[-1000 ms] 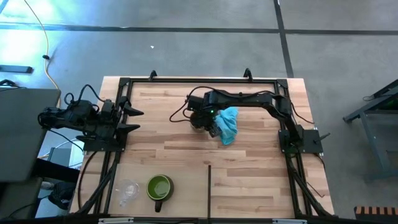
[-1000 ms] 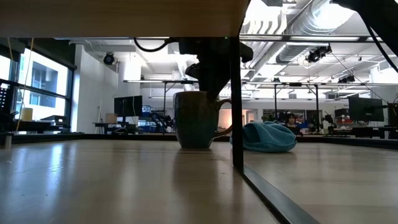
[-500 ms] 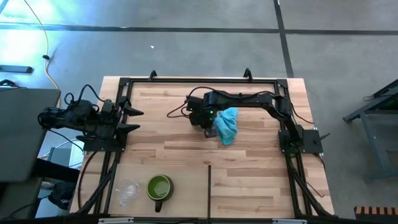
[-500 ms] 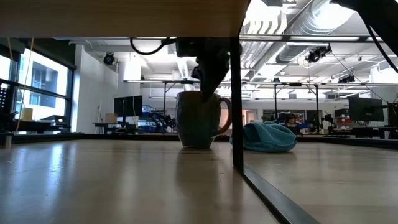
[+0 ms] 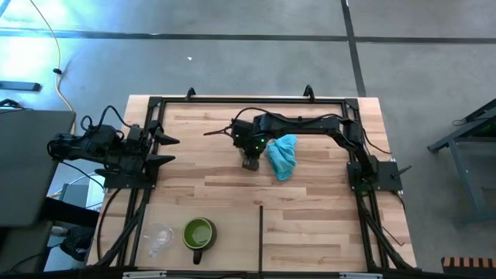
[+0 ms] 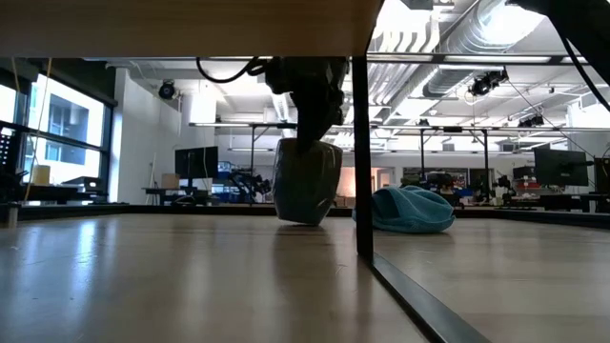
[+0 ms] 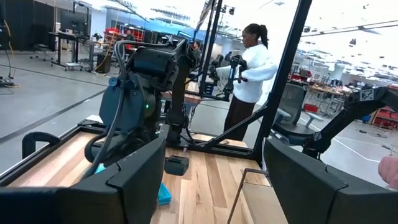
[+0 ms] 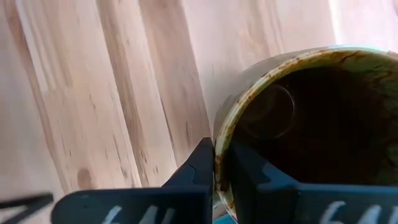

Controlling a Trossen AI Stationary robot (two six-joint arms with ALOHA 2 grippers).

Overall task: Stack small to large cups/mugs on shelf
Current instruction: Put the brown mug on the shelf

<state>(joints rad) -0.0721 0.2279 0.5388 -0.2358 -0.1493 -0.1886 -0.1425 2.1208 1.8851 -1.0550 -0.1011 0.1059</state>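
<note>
The step in hand was judged to be the turning in place of the brown mug (image 6: 307,182), the largest vessel. The right gripper (image 8: 221,163) was pinched on the mug's rim, one finger outside the wall and one inside. In the low view the mug was seen tilted, its base partly off the table top (image 5: 310,201). In the high view the mug sat near the table's centre, with the light-blue cloth (image 5: 283,155) just beside it at 3 o'clock.

The green mug (image 5: 198,233) and the clear cup (image 5: 160,237) stood side by side near the table's 7 o'clock edge, well apart from the brown mug. The left gripper (image 5: 165,149) waited at 9 o'clock, its fingers spread and empty.

The next move was judged to call for a steady lowering, since a rim pinch lets a mug swing, then release.
</note>
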